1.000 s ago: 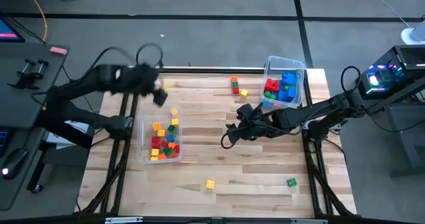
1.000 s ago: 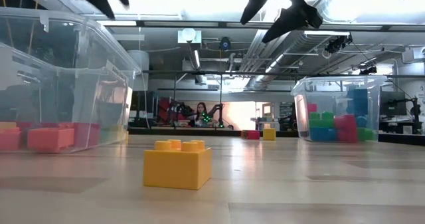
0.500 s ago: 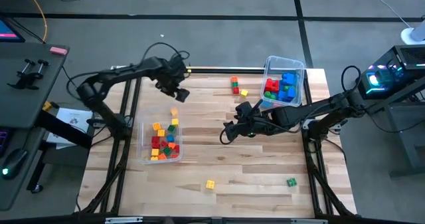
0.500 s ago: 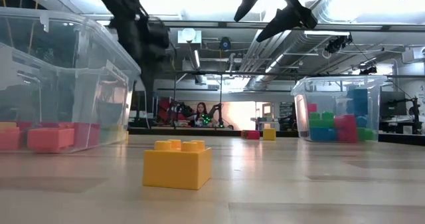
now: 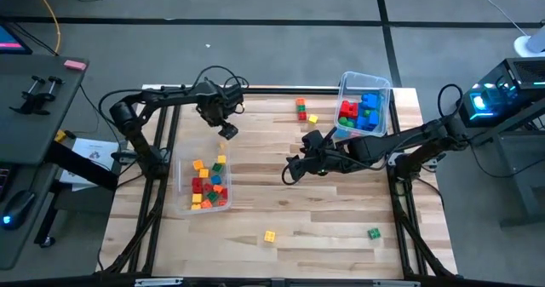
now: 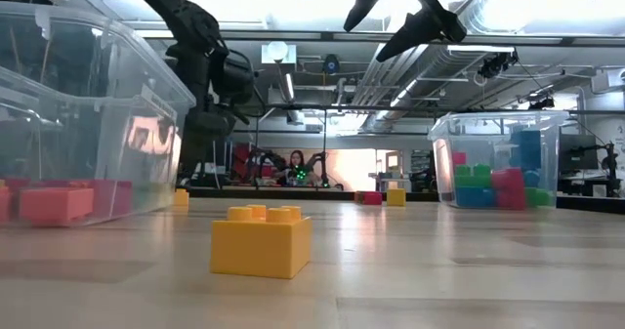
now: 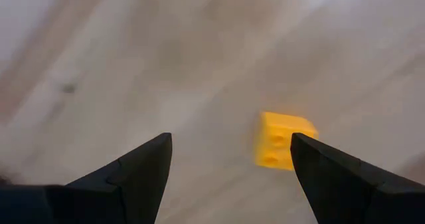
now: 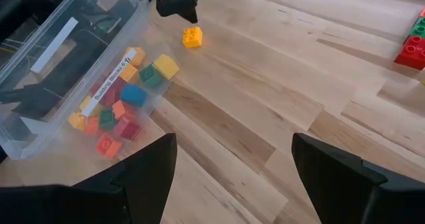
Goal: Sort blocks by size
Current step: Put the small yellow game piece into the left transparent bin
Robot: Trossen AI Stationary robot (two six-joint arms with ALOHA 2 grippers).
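Observation:
My left gripper (image 5: 227, 132) is open and hangs low over the table's far left part. A small yellow block (image 7: 282, 141) lies on the wood between and beyond its fingers, untouched; it also shows in the right wrist view (image 8: 192, 36). My right gripper (image 5: 291, 172) is open and empty above the table's middle. A clear bin (image 5: 180, 200) at the left holds several small cubes. A clear bin (image 5: 364, 83) at the far right holds larger bricks. Loose blocks lie on the table: red (image 5: 301, 110) and yellow (image 5: 313, 118) at the far side, yellow (image 5: 269, 235) and green (image 5: 373, 232) near the front.
The left bin stands just on the near side of my left gripper. Bare wood lies between the two bins and across the table's middle (image 5: 272, 202). In the low view a yellow brick (image 6: 261, 241) sits close to the camera.
My left gripper has swung from the table's far left edge toward the right, then come down and toward the near edge, over the small yellow block. The left bin has shifted a little in the low view.

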